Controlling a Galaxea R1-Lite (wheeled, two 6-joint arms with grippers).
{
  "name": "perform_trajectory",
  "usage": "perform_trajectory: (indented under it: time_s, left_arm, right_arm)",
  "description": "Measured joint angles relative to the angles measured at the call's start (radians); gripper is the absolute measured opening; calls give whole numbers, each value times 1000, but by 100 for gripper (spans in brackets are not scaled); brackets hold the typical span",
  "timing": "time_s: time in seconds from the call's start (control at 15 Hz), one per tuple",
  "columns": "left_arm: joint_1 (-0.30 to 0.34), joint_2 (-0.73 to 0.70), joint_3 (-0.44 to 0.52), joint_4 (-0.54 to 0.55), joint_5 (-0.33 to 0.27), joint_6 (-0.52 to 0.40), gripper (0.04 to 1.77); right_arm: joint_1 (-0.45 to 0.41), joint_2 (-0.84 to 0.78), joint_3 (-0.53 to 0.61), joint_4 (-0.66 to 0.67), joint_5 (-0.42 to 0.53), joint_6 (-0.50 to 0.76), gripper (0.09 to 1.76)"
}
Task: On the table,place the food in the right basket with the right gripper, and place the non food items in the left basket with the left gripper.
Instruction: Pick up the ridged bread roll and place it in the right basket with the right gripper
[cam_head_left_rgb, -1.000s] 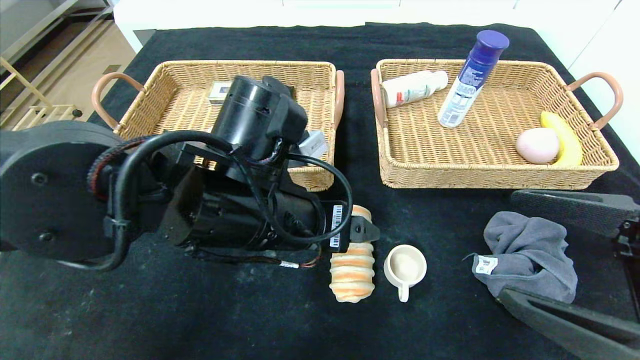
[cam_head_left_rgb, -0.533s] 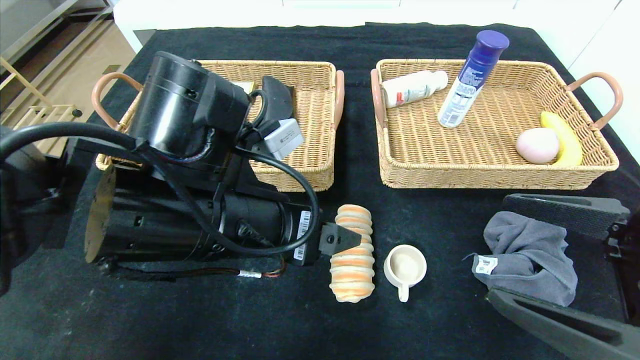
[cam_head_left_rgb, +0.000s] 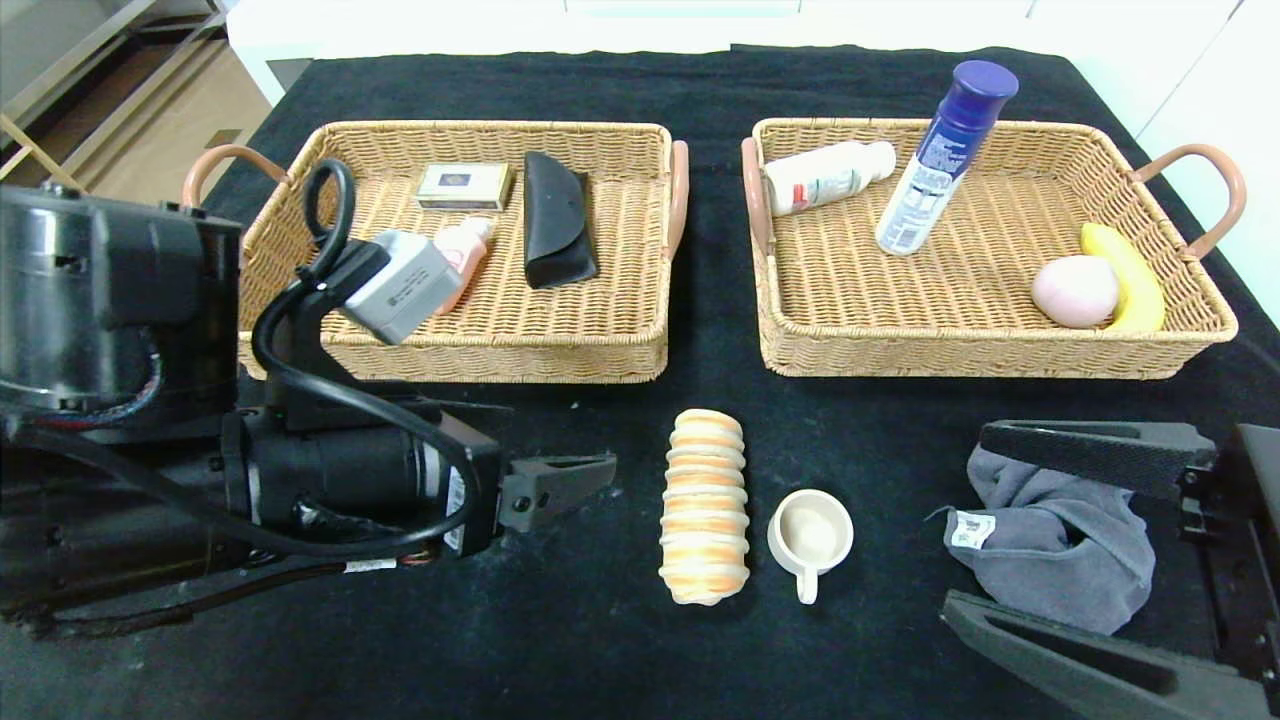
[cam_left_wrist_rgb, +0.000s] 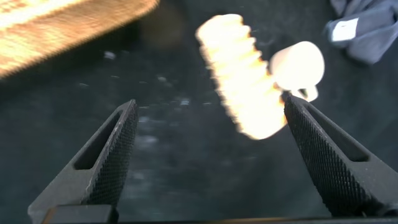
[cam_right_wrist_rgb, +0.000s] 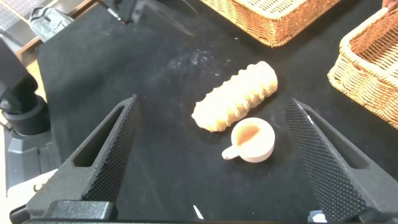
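A striped bread roll (cam_head_left_rgb: 703, 505) and a small white cup (cam_head_left_rgb: 810, 535) lie side by side on the black table, with a grey cloth (cam_head_left_rgb: 1060, 540) to their right. My left gripper (cam_head_left_rgb: 600, 470) hovers open just left of the roll, empty; its wrist view shows the roll (cam_left_wrist_rgb: 242, 74) and the cup (cam_left_wrist_rgb: 298, 62) ahead of the gripper (cam_left_wrist_rgb: 210, 102). My right gripper (cam_head_left_rgb: 965, 520) is open at the near right, and the cloth shows between its fingers. In its wrist view the gripper (cam_right_wrist_rgb: 212, 102) faces the roll (cam_right_wrist_rgb: 236, 99) and cup (cam_right_wrist_rgb: 252, 140).
The left basket (cam_head_left_rgb: 300, 170) holds a small box (cam_head_left_rgb: 465, 186), a black case (cam_head_left_rgb: 556, 218) and a pink bottle (cam_head_left_rgb: 465, 248). The right basket (cam_head_left_rgb: 1130, 160) holds a white bottle (cam_head_left_rgb: 830, 176), a blue spray can (cam_head_left_rgb: 940, 160), a pink egg (cam_head_left_rgb: 1074, 290) and a banana (cam_head_left_rgb: 1135, 280).
My left arm has drawn back from over the left basket and the roll, toward the left. Its gripper has opened a little wider. The right gripper has shifted slightly.
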Motion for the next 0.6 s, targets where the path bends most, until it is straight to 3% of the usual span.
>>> perform_trajectory:
  time_s: [0.13,0.33,0.47,0.6]
  left_arm:
    - [78,-50,103,-105,-114,81,170]
    - [179,-124,158,-144,-257,174,170]
    - [239,-177,174,-146,-336,197,170]
    - [285,-230,210,-146,-369,214,170]
  right_arm:
    - [-16,11,-7,1,-18,0,171]
    - [-17,40,-24,30,-94,16,171]
    - [-11,73,-48,67,-140,45,171]
    - [-7,106,-70,109,-194,51,171]
